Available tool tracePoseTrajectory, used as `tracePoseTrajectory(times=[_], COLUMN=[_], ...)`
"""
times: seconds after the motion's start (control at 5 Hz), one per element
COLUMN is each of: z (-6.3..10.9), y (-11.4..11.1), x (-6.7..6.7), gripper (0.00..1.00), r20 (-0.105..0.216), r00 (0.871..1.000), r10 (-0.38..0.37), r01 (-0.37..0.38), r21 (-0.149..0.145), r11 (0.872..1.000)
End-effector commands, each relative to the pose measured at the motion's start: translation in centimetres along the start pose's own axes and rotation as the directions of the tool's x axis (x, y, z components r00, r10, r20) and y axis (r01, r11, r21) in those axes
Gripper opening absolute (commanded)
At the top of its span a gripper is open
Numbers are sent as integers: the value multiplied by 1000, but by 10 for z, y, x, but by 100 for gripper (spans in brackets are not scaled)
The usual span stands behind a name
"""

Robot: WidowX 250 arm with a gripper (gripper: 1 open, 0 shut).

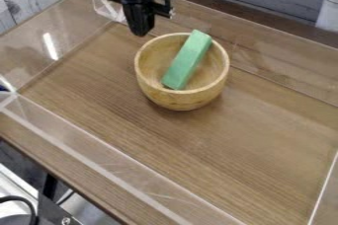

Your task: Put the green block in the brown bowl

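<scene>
The green block (pixel 189 58) lies tilted inside the brown bowl (pixel 158 93), its upper end resting on the far rim. The bowl stands on the wooden tabletop near the middle. My gripper (pixel 140 27) hangs behind and to the left of the bowl, above the table, clear of both bowl and block. Its dark fingers are pressed together with nothing between them.
A clear acrylic wall (pixel 79 155) rings the wooden tabletop (pixel 224 150), with a low front edge and a taller back panel. Beyond it are pale grey wooden planks and a white object.
</scene>
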State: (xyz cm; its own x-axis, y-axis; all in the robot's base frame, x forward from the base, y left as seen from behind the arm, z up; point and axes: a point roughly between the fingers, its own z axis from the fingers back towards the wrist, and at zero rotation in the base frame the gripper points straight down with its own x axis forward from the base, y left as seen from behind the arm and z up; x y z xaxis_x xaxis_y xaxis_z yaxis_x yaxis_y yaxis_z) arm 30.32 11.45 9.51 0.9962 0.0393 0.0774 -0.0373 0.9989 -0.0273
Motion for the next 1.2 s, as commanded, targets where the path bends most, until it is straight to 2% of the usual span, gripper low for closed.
tracePoseTrajectory(times=[0.0, 0.2, 1.0], z=[6, -2, -35], y=[19, 35, 67], x=[7, 7, 9], gripper=[0, 0, 0], r20=[39, 31, -18], r00=[999, 998, 992], r10=[29, 61, 122], r01=[-30, -62, -120], r21=[27, 33, 58], r11=[999, 998, 991])
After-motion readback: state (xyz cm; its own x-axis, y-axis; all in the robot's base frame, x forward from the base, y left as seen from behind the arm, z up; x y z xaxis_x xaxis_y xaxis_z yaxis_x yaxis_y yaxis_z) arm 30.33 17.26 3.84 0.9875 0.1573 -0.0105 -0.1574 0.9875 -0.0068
